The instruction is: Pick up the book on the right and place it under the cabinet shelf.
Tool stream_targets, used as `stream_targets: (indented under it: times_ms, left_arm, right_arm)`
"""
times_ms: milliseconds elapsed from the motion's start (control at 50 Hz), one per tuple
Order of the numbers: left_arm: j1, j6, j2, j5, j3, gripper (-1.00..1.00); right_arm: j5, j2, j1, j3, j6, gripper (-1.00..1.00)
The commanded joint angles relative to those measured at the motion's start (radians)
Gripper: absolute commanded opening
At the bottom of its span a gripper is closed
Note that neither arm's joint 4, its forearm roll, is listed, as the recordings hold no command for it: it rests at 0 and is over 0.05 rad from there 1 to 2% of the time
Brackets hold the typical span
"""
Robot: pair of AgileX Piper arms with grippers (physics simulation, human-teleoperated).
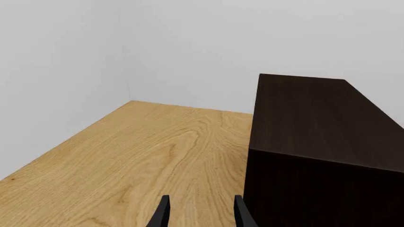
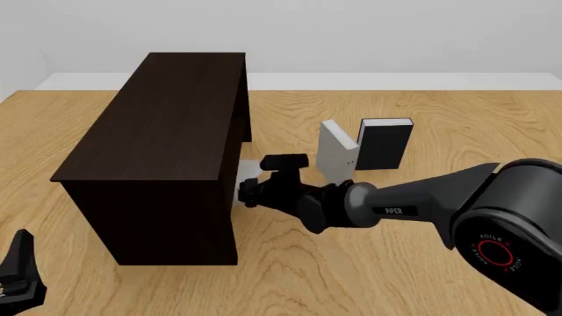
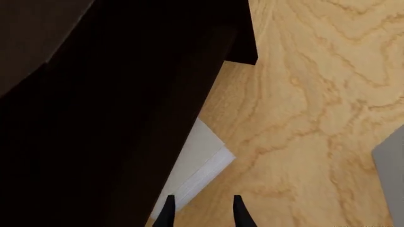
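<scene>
Under the cabinet (image 2: 149,145), by its right side, the book (image 3: 198,163) lay flat, partly out. The right gripper (image 3: 200,208) was open and empty. Any bump might drag it out.

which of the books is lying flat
The light-grey book tucked partly under the dark cabinet, by the right gripper. The other grey book and the black-covered book stand upright.
</scene>
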Motion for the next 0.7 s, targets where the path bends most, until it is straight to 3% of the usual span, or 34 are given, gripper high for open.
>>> stream_targets:
  times_ms: [20,700]
  left_arm:
    - [0.000,0.001,0.000,0.001,0.001,1.00]
    - [0.000,0.003,0.000,0.002,0.003,1.00]
  right_arm:
    - [-0.040,0.061,0.010,0.028,0.128,1.00]
    - [-0.138,-0.097,-0.041,0.257,0.115,1.00]
